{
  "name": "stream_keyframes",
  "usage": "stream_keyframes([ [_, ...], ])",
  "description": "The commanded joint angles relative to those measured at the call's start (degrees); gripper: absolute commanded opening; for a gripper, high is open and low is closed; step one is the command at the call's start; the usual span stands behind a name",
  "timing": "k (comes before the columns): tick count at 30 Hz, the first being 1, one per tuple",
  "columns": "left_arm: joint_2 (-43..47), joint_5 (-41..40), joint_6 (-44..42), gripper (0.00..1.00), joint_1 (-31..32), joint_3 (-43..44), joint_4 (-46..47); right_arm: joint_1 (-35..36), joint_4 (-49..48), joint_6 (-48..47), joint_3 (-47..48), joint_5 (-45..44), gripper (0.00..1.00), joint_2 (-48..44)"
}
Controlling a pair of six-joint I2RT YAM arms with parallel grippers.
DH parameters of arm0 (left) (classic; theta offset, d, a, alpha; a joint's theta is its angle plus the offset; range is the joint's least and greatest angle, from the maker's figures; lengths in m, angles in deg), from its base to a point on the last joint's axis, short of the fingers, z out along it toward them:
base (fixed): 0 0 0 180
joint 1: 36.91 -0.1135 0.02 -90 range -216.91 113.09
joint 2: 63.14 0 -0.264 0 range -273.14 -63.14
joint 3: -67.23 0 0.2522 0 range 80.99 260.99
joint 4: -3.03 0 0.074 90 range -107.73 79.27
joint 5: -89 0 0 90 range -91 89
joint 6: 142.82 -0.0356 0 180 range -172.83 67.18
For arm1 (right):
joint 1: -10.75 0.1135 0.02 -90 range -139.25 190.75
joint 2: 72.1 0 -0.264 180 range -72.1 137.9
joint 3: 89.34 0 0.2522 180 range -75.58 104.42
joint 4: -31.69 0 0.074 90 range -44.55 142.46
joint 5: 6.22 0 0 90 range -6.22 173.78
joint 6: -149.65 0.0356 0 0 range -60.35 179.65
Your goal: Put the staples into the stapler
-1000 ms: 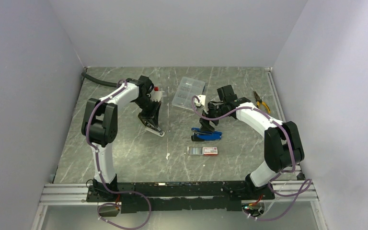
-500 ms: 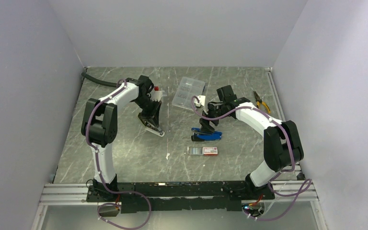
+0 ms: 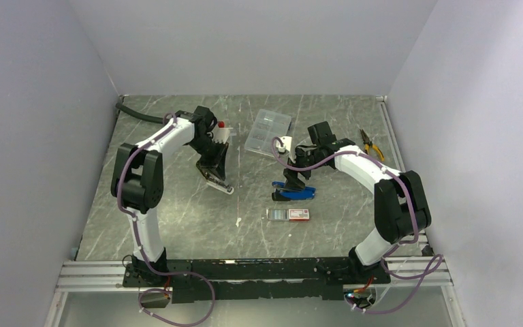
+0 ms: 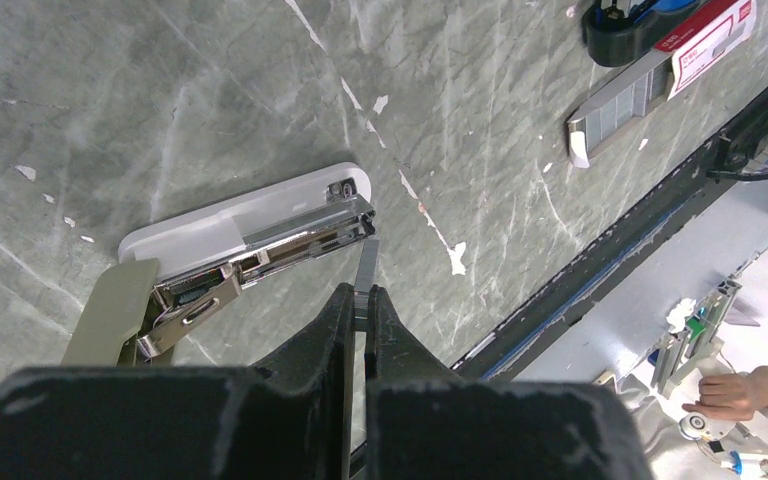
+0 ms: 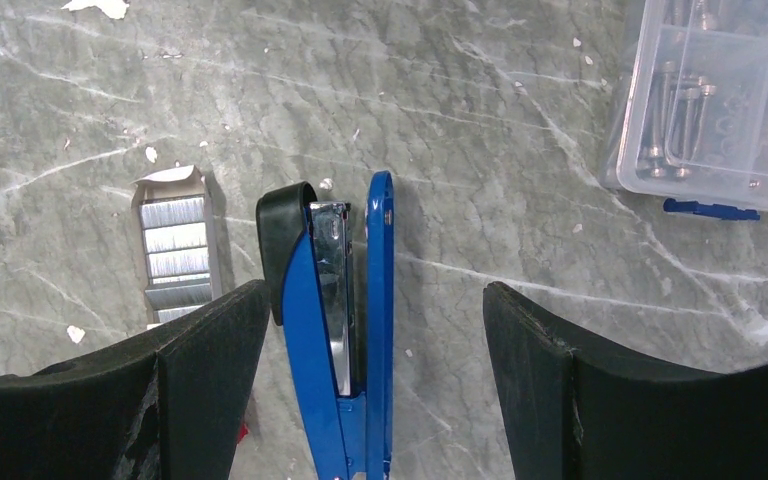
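The strip of staples [image 4: 365, 268] is a thin, silvery-grey metal bar with fine ribbing along it. It's pinched by one end in the left gripper [image 4: 360, 300], whose fingers are squeezed together on it with barely a gap. The free end sits right at the nose of the white stapler [image 4: 250, 215], by the tip of its shiny metal magazine, but I can't tell if it's actually touching. That stapler lies left of the middle of the grey marble-look table [image 4: 210, 90] with its top swung open, and there's an olive-green flap [image 4: 110, 310] at its back end.

There are more staples [image 5: 175, 250], several silvery blocks in a row. They lie in a light grey tray [image 5: 140, 235] slid out of a small white box with a red end [image 3: 298, 214], which is mid-table on the near side. Just beyond it is a blue stapler with a black cap [image 5: 310, 300], opened up with its shiny channel showing. The right gripper [image 5: 373, 300] hovers over it with its fingers spread wide on either side, gripping nothing.

In the far middle there's a clear plastic compartment case [image 3: 267, 131], and a pair of yellow-handled pliers [image 3: 372, 144] lies at the far right.
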Motion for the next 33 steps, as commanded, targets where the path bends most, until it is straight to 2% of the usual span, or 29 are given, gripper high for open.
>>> stream_keyframes([
  [1,2.0,-0.9,0.0,0.03,0.1,-0.3,-0.1,-0.1,0.1,-1.1,0.6,0.6,0.82,0.3],
  [33,-1.9,-1.0,1.0,0.03,-0.3,1.7,-0.5,-0.1,0.7,-1.5,0.8,0.4,0.82,0.7],
])
